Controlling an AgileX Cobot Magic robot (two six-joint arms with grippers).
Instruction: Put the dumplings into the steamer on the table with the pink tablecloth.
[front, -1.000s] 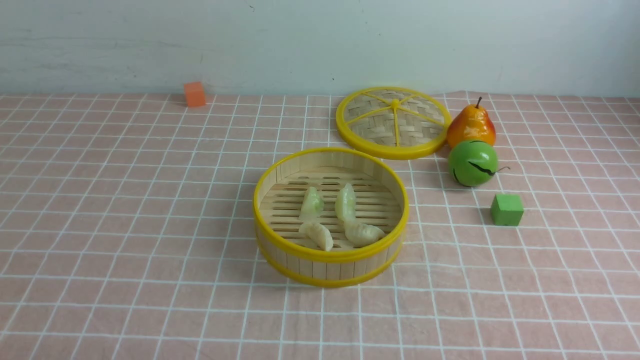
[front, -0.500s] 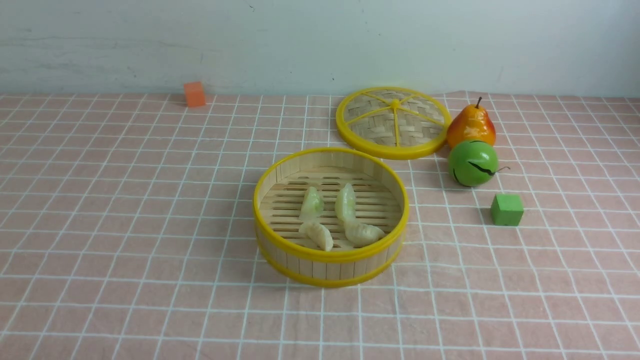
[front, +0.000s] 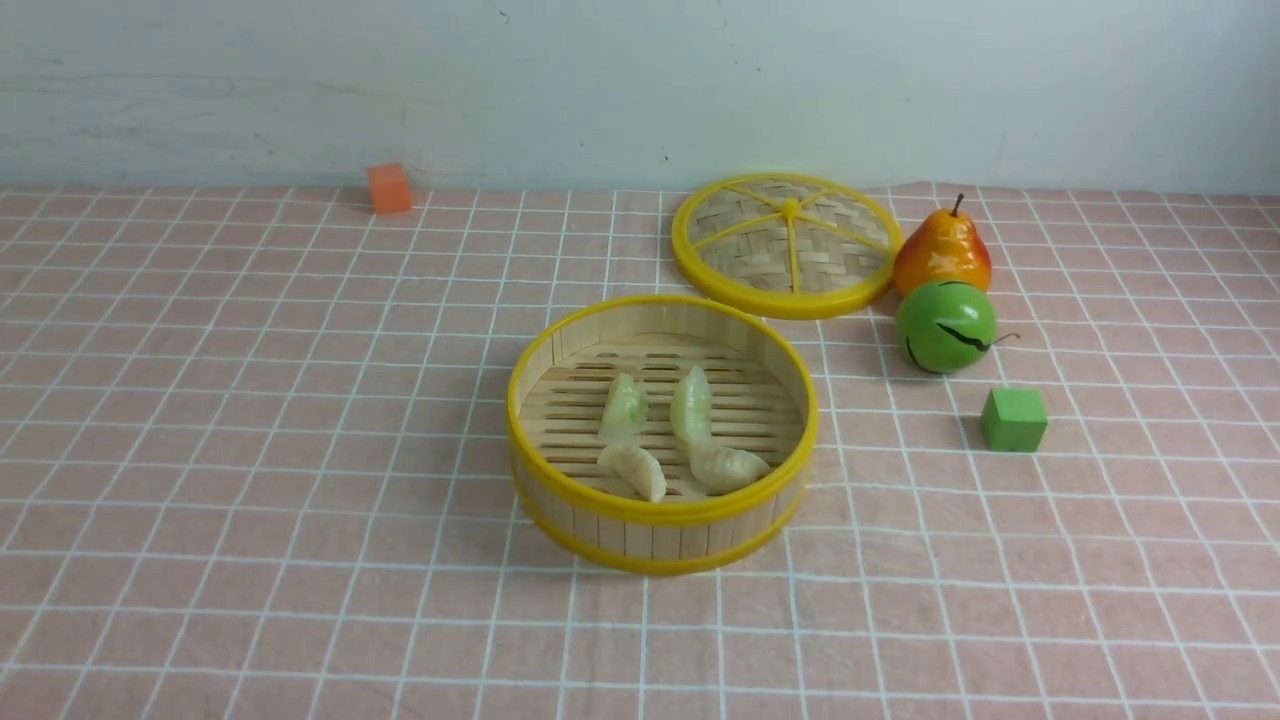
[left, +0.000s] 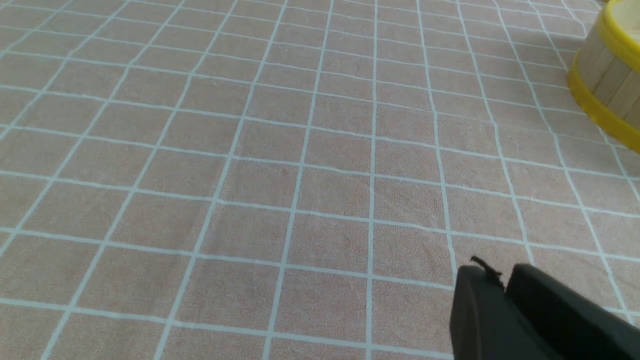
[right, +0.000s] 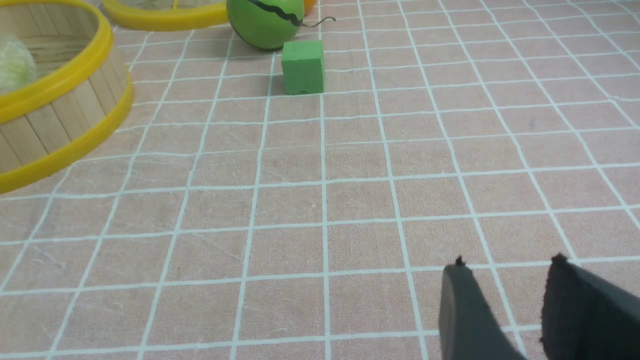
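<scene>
Across the front view nothing has shifted since a second ago: every object on the worktop (front: 200, 450), under its pale pink white-gridded tablecloth (front: 1100, 560), lies where it lay.

Near the middle stands the round bamboo-slat steamer with yellow rims (front: 661, 512), open upward. All four small pleated dumplings sit on its slatted floor: the two translucent pale green dumplings (front: 624, 408) lie farther back, long axes running roughly away from the robot, and the two cream dumplings (front: 727, 467) lie nearer, angled apart.

Behind the steamer to the right rests the flat woven yellow-rimmed lid (front: 786, 245), with the orange-and-yellow toy pear (front: 942, 251) just beside it, the round green toy fruit (front: 945, 326) in front of the pear, and the small green cube (front: 1014, 419) nearer still. A small orange cube (front: 389, 188) sits far back on the left.

Over bare cloth, the left gripper (left: 505, 280) shows its fingers nearly together, apparently empty; the right gripper (right: 507, 272) has its fingers apart, holding nothing.
</scene>
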